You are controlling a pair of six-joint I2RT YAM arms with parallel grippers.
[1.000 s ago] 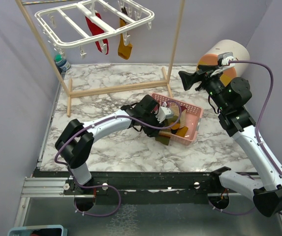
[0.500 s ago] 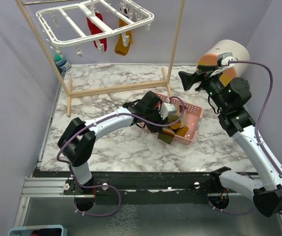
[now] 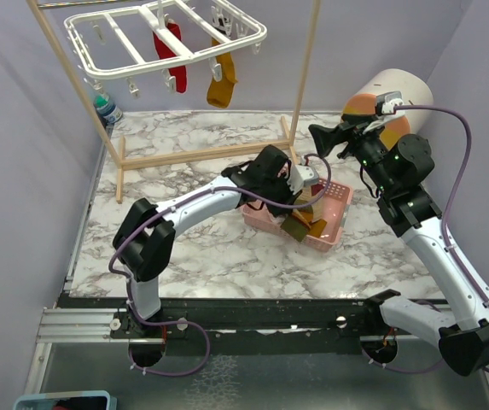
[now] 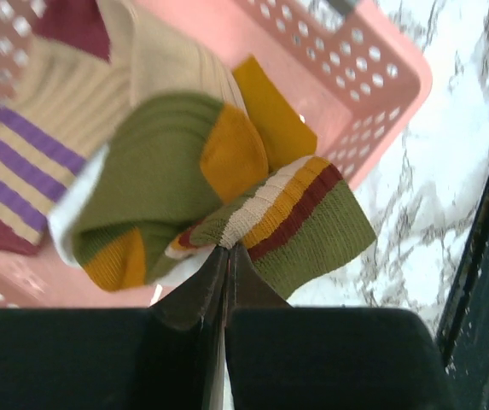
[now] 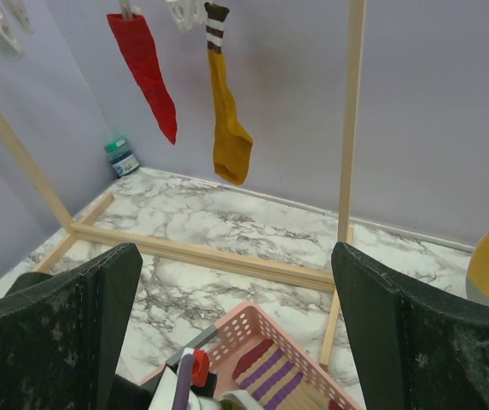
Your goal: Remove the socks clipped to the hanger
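Socks (image 3: 221, 81), red and mustard, are dangling clipped to the hanger (image 3: 125, 71) at 11 o'clock; my left gripper (image 4: 227, 249) is pinching an olive striped sock (image 4: 304, 226) over the basket (image 3: 334, 224), so I'm reckoning release comes next; my right gripper (image 3: 321, 139) is hovering, jaws apart

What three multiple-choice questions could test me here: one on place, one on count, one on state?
1. Where is the left gripper? A over the pink basket B on the floor C off the table
2. How many socks hang on the hanger? A none B two C five
3. The right gripper is: A open B shut on a sock C shut on a pole
1 A: it pinches a green sock above the basket. 2 B: one red sock, one yellow sock. 3 A: its fingers stand wide apart, empty.
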